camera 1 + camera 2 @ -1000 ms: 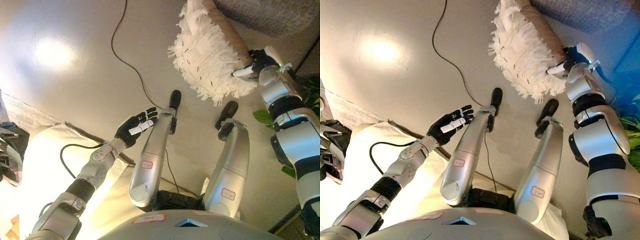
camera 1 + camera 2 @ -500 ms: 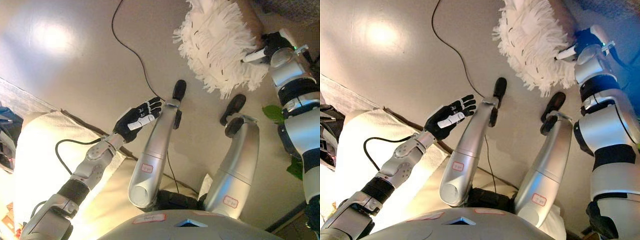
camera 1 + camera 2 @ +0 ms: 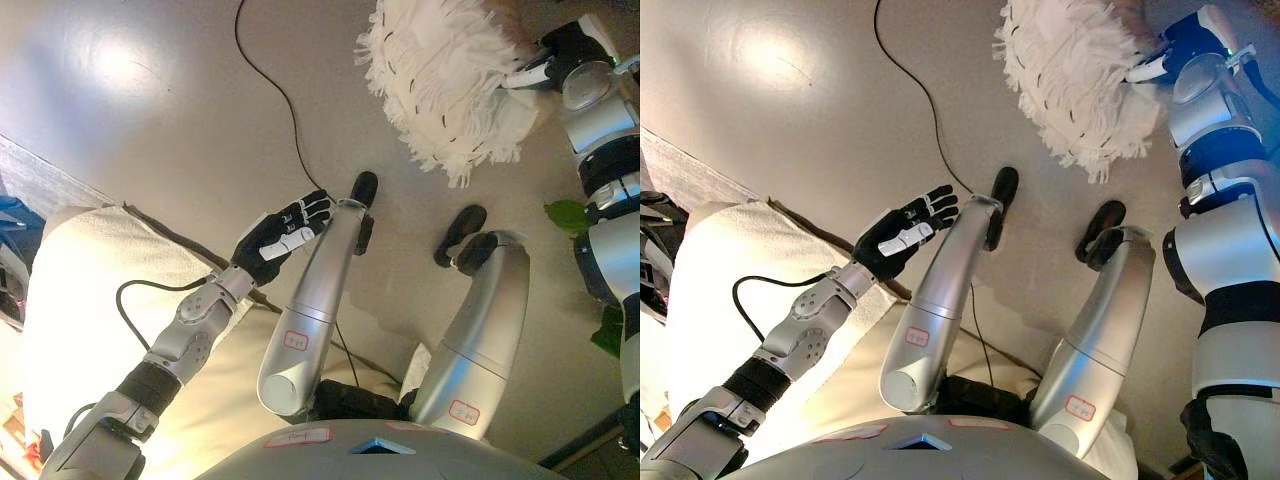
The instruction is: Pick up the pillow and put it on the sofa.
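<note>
The pillow (image 3: pixel 440 80) is white and shaggy with a long fringe. It rests on the grey floor at the top right of the view. My right hand (image 3: pixel 555 55) is closing on its right edge, with the fingers curled into the fringe. It also shows in the right eye view (image 3: pixel 1175 50). My left hand (image 3: pixel 280 235) is held open and empty in the middle left, well apart from the pillow. I cannot make out the sofa in these views.
A cream cushioned surface (image 3: pixel 80 300) fills the lower left. Green plant leaves (image 3: pixel 570 215) show at the right edge. A dark and blue object (image 3: pixel 10 225) sits at the far left edge. Bare grey floor (image 3: pixel 150 90) lies ahead on the left.
The right hand and the pillow have moved up and to the right in the view. The whole view has shifted a little. The left hand stays open in much the same place.
</note>
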`<state>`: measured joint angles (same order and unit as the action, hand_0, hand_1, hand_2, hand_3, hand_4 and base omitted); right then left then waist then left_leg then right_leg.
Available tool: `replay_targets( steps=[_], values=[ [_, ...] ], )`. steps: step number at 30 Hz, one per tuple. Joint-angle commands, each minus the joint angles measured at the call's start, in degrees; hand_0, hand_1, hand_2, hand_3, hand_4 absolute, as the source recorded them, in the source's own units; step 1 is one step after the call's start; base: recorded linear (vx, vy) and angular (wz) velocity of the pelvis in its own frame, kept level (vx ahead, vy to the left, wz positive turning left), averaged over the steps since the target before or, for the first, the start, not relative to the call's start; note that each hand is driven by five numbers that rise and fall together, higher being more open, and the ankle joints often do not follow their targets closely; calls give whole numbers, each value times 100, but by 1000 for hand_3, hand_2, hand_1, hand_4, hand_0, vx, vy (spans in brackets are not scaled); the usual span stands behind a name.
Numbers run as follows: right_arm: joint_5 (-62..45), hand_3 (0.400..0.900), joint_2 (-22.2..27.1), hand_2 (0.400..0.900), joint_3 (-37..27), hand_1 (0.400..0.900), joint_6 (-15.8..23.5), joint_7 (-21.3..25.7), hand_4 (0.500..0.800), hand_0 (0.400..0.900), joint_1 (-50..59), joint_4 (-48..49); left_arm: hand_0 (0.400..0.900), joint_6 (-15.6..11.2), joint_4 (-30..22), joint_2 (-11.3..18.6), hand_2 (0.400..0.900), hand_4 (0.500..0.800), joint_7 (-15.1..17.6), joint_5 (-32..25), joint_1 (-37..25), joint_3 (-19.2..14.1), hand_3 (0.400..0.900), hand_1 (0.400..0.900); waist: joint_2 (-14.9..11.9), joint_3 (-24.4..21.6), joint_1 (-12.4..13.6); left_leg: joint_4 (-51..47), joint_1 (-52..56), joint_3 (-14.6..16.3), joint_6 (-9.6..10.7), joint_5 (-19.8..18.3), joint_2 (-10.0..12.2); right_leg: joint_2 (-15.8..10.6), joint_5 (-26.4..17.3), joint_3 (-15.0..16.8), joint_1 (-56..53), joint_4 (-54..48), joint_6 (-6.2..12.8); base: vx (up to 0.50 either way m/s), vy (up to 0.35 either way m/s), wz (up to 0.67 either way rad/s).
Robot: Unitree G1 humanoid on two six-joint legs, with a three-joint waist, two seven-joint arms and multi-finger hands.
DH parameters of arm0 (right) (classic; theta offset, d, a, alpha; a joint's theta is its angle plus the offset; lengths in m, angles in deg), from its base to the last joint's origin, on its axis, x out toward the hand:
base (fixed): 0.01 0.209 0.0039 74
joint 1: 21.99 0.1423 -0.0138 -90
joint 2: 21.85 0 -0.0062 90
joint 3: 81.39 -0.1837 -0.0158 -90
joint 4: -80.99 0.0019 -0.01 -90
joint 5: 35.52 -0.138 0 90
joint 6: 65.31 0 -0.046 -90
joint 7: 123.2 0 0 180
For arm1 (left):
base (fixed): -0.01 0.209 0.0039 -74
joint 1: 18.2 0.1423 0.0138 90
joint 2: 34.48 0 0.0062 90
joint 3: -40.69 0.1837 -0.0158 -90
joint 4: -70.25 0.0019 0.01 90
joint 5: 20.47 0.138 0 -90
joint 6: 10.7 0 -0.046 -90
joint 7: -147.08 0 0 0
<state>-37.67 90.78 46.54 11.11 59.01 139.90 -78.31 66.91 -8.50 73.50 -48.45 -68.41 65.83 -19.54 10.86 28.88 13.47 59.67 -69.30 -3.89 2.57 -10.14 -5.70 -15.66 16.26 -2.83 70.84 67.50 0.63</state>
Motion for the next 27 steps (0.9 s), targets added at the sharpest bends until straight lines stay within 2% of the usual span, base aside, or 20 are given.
replay_targets(
  steps=[1,4,12,13,14,18,20,25,27],
  values=[
    [-100,400,378,400,155,400,533,224,500,400,166,455,900,-254,-633,-106,900,800,-290,-92,258,194,900,900,445,91,-82,-701,724,265,-433,-169,162,113,-162,-191,-837,-819,-86,-2,4,-13],
    [-98,400,423,400,77,400,694,79,500,400,12,529,900,-269,-532,-89,900,800,-333,-114,311,205,900,900,364,91,-119,-992,1128,271,-390,-129,202,137,-224,-264,-1244,-1130,-49,-1,-9,-14],
    [-154,400,731,400,-89,400,1239,-482,500,400,-759,1075,900,66,-35,-43,900,800,-525,-259,424,61,900,900,-86,91,-278,-2366,2886,247,-240,122,357,99,-647,-674,-3048,-2722,130,21,-41,-15],
    [-41,400,800,400,-142,400,1337,-559,500,400,-902,1197,900,175,129,-51,900,800,-604,-328,463,-28,900,900,-172,91,-312,-2579,3172,253,-222,176,370,107,-726,-736,-3367,-2984,154,-26,-53,-14],
    [67,400,859,400,-182,400,1403,-618,500,400,-1008,1306,900,233,354,-84,900,800,-688,-362,463,-98,900,900,-253,91,-339,-2840,3384,265,-235,401,383,101,-963,-838,-3627,-3318,127,-24,-55,-13],
    [147,400,1093,400,-207,400,1535,-1026,500,400,-1365,1732,900,465,1287,-277,900,800,-910,-314,573,-302,900,900,-558,-249,-406,-3444,4209,345,-177,494,547,153,-1085,-1041,-4535,-4073,192,109,-66,-13],
    [135,400,1179,400,-277,400,1613,-1134,500,400,-1524,1864,900,535,1581,-343,900,800,-961,-225,610,-380,900,900,-659,-386,-437,-3623,4449,394,-152,521,606,213,-1119,-1091,-4804,-4311,209,139,-95,-8],
    [191,400,1527,400,-488,400,1881,-1697,500,400,-1904,2350,900,892,2599,-648,900,800,-1118,239,733,-774,900,900,-963,-888,-544,-4277,5233,408,7,660,782,511,-1284,-1108,-5723,-5222,241,180,-124,-6],
    [164,400,1607,400,-563,400,1914,-1883,500,400,-2011,2588,900,934,2935,-791,900,800,-1157,507,786,-894,900,900,-1063,-1064,-572,-4560,5530,398,44,707,813,601,-1335,-1073,-6018,-5518,264,185,-97,-7]
  ],
)
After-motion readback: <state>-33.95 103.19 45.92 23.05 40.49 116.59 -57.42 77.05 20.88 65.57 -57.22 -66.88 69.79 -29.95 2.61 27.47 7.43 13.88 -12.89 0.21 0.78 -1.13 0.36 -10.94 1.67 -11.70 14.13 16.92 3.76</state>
